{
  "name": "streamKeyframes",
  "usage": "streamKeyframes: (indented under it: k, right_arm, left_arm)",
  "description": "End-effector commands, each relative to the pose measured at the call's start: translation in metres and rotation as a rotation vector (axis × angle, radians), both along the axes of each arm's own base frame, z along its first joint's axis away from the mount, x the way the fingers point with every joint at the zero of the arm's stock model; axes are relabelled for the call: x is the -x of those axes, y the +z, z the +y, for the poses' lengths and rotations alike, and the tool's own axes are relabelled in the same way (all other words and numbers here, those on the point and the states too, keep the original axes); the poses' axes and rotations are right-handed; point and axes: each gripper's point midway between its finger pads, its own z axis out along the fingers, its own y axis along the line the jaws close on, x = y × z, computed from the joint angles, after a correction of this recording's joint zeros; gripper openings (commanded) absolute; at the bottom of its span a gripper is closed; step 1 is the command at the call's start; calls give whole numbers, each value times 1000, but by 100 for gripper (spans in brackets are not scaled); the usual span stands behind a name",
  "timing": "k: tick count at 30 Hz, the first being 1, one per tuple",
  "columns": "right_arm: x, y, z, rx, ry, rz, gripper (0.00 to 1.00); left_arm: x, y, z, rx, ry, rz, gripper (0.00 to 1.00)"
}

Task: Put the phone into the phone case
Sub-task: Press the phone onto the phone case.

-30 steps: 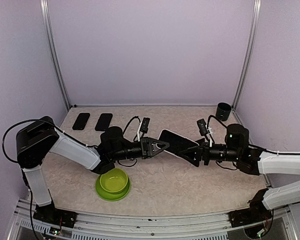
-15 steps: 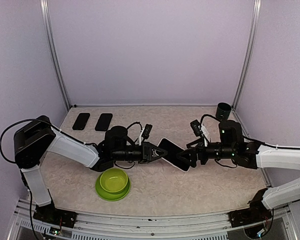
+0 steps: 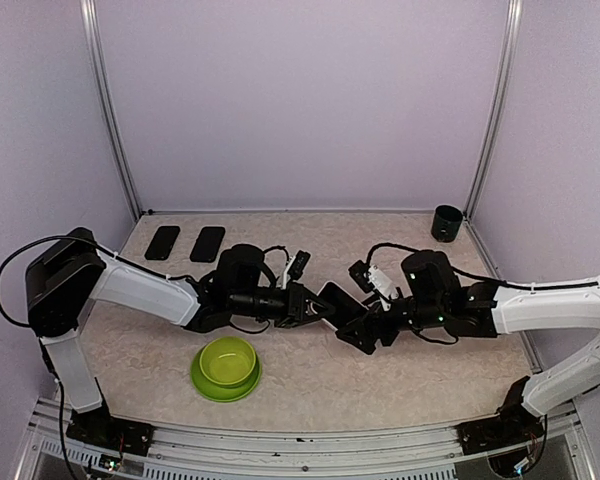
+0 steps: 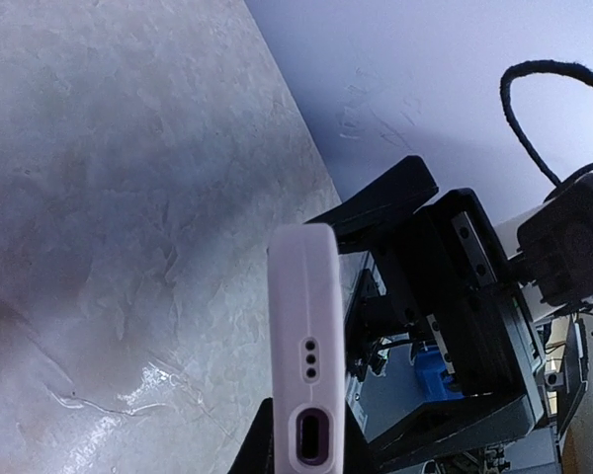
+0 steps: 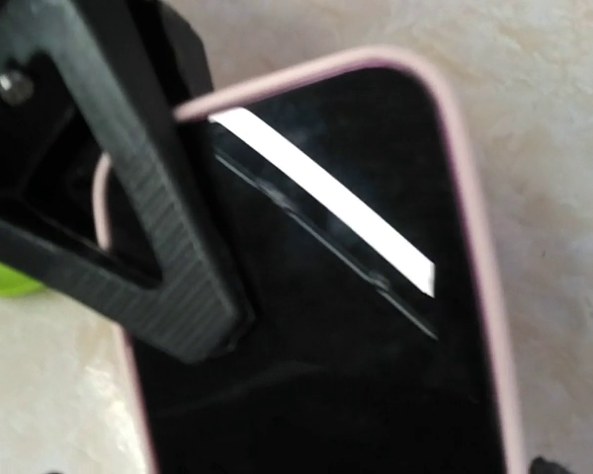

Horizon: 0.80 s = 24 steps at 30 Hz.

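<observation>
Overhead view: bright, even light; sharp throughout; only faint, soft shadows lay on the counter (image 3: 310, 375).
Left wrist view: dimmer; the counter showed a pale sheen at lower left; the case (image 4: 306, 336) edge close to the lens was soft.
Right wrist view: blurred all over; a white streak of glare crossed the dark phone (image 5: 326, 336).

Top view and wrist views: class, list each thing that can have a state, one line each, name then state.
Phone: screen dark, seated in the case.
Pink case: around the phone, gripped at one end.
Left fingers: shut on the case.
Right fingers: open, facing the phone.
Green bowl: upright, empty.
Two black phones: lying flat.
Black cup: upright.
</observation>
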Motion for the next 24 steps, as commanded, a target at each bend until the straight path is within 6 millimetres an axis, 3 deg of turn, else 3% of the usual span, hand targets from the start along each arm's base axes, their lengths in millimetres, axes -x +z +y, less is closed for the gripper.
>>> streamKeyframes:
  k: [1,7,17,21,24]
  right_arm:
    - [1,-6,9,92,12,-46,100]
    - [4,-21,18,173,16,-63,100]
    - [-10,-28,9,232,-59,-94,98]
    - [-11,-34,8,251,-63,-87,91]
    - [-10,-33,10,243,-54,-84,76]
  left_arm:
    - [-8,42,-5,72,-7,-80,0]
    - [-7,39,-5,66,-16,-76,0]
    - [-6,39,-4,63,-22,-77,0]
    - [-5,40,-4,64,-26,-79,0]
    - [-6,40,-5,65,-26,-80,0]
